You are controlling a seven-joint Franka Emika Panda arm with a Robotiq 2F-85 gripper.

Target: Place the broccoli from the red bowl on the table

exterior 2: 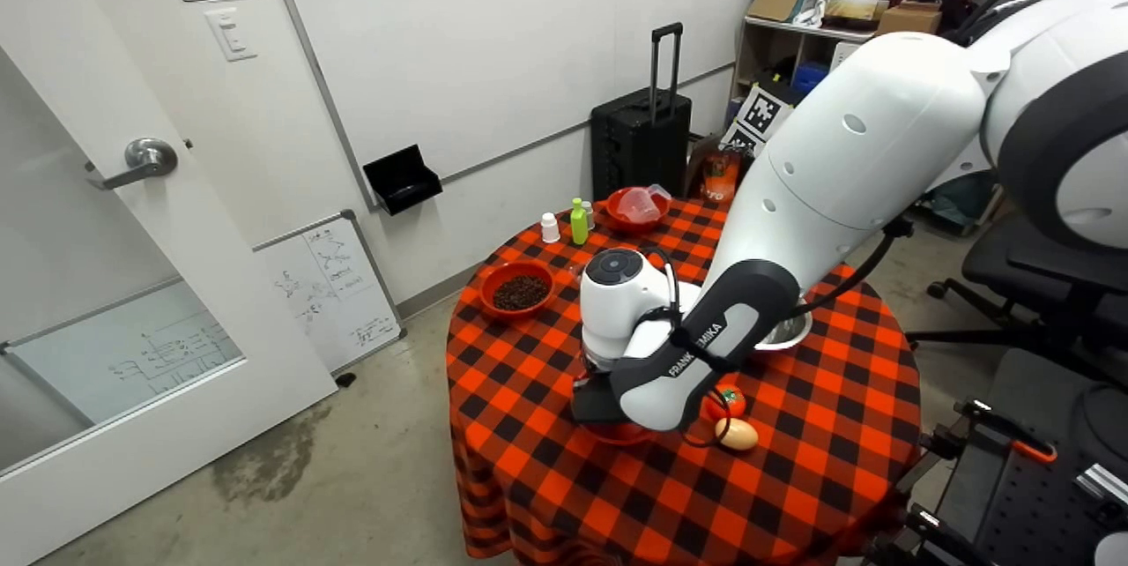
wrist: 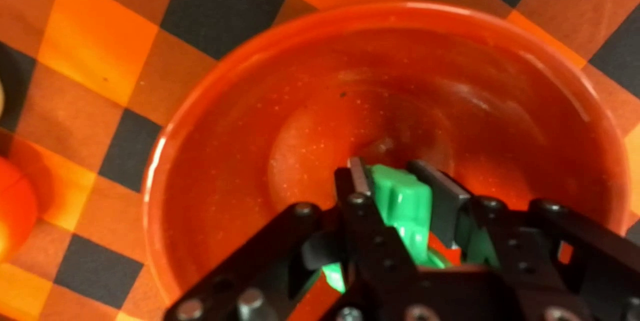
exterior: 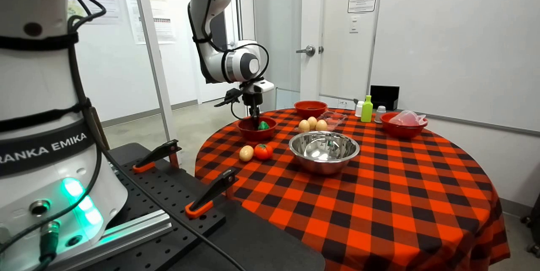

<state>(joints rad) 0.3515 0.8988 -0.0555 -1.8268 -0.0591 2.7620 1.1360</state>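
The green broccoli lies in the red bowl (exterior: 248, 135) near the edge of the table (exterior: 405, 186). In an exterior view part of the broccoli (exterior: 263, 126) shows above the rim beside my fingers. My gripper (wrist: 397, 173) reaches down into the bowl, fingers on both sides of the broccoli's stem (wrist: 402, 196). The left finger in the wrist view lies against or just in front of the stem. A narrow gap seems to show beside the right finger, so I cannot tell whether they grip it. The arm hides the broccoli in an exterior view (exterior 2: 617, 435) where only the bowl's rim shows.
A tomato (exterior: 263, 152) and an egg (exterior: 246, 153) lie just beside the bowl. A steel bowl (exterior: 324, 165), several eggs (exterior: 312, 123) and a clear carton (exterior: 335, 119) stand further along. Two more red bowls (exterior 2: 517, 290) (exterior: 403, 129), a green bottle (exterior: 366, 109) and white containers are at the far side.
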